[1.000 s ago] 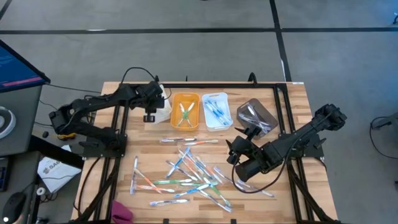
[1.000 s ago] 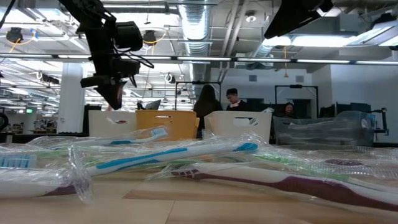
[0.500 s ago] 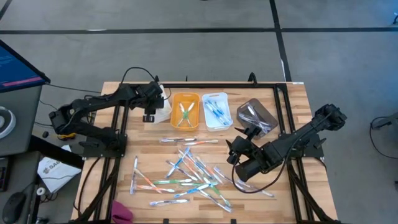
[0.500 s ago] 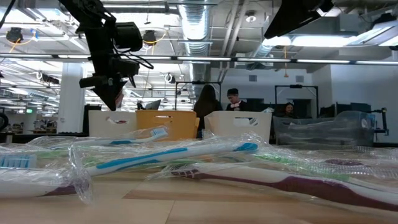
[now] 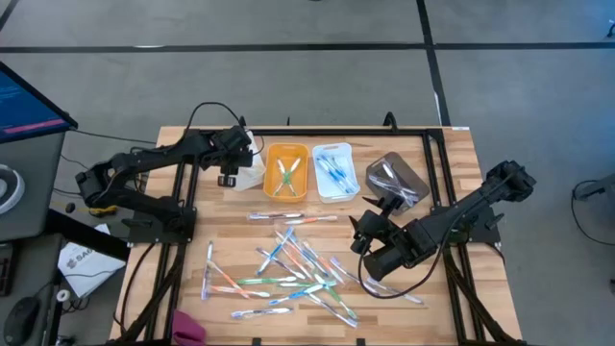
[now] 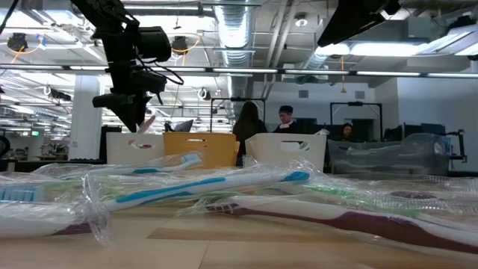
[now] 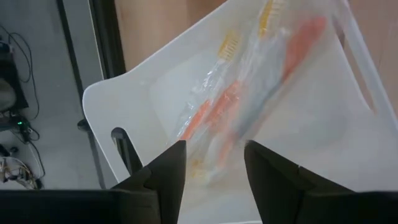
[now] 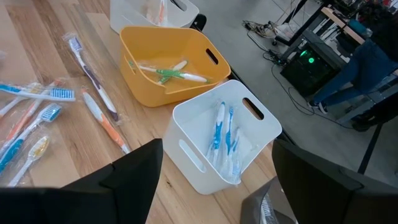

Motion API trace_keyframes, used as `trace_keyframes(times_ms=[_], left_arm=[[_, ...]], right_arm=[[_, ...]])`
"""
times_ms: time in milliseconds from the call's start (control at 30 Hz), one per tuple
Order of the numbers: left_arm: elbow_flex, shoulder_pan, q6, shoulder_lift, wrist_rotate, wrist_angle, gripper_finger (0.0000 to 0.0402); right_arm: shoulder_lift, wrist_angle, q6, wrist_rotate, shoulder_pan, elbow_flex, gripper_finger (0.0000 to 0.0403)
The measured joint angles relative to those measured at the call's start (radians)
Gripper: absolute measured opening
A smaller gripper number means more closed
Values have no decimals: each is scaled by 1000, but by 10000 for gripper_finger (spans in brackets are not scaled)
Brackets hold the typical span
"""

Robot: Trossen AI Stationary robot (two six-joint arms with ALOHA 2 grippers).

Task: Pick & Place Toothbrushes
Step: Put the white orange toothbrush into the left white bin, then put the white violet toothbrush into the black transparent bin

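- The left gripper (image 5: 230, 179) hangs over the white bin (image 7: 298, 149) at the upper left of the row of bins in the high view; its fingers are parted and hold nothing.
- In the left wrist view, an orange toothbrush (image 7: 219, 115) in crinkly clear wrap lies loose inside that smooth white plastic bin, just past the dark fingertips.
- The right gripper (image 5: 363, 242) waits at the right of the table, jaws spread wide and empty.
- Thin wrapped toothbrushes (image 5: 288, 264), mostly blue and white, lie scattered over the wooden table (image 5: 452, 154) at the lower middle.
- The orange bin (image 8: 168, 53) has green brushes; the second white bin (image 8: 211, 134) has blue ones.
- A shiny clear tray (image 5: 397, 180) sits at the upper right.
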Motion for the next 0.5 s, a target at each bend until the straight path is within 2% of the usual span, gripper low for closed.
trace_keyframes(times_ms=[200,500], left_arm=[[0,0,-6,0,-20,0,154],[0,-20,-21,-2,-170,-3,153]], right_arm=[[0,0,0,0,0,0,297],[0,12,0,0,-2,-47,297]])
